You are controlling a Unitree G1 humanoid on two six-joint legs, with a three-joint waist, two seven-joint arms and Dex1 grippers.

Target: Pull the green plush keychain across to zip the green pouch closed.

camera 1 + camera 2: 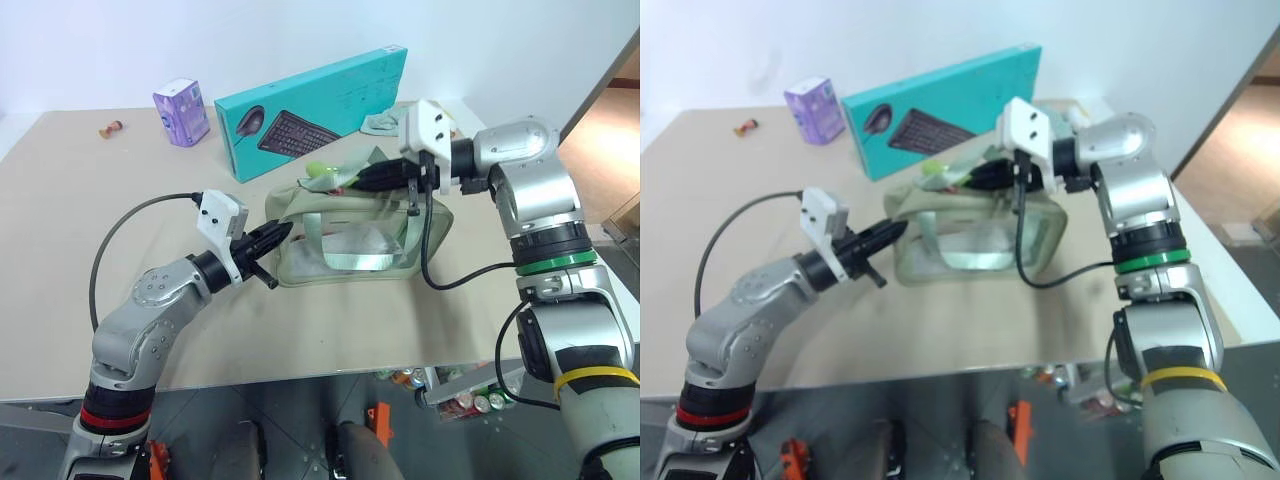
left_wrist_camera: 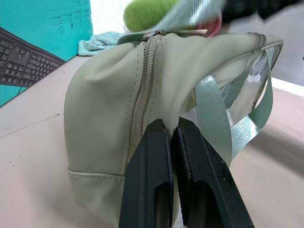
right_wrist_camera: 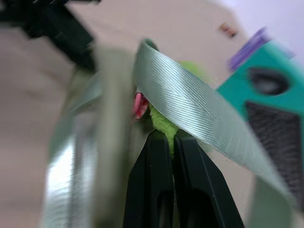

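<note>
Left eye: my left gripper [image 1: 278,236] pinches the end of the green pouch [image 1: 350,235], mid-frame on the table [image 1: 80,220]. Left wrist: fingers [image 2: 147,175] pressed on fabric by the zipper [image 2: 142,95]. Right wrist: my right gripper [image 3: 171,137] clamps the green plush keychain [image 3: 164,124] (pouch top, centre frame).

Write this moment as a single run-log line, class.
left gripper: shut on green pouch end | right gripper: shut on green plush keychain | zipper: closed at left end | pouch on table
</note>
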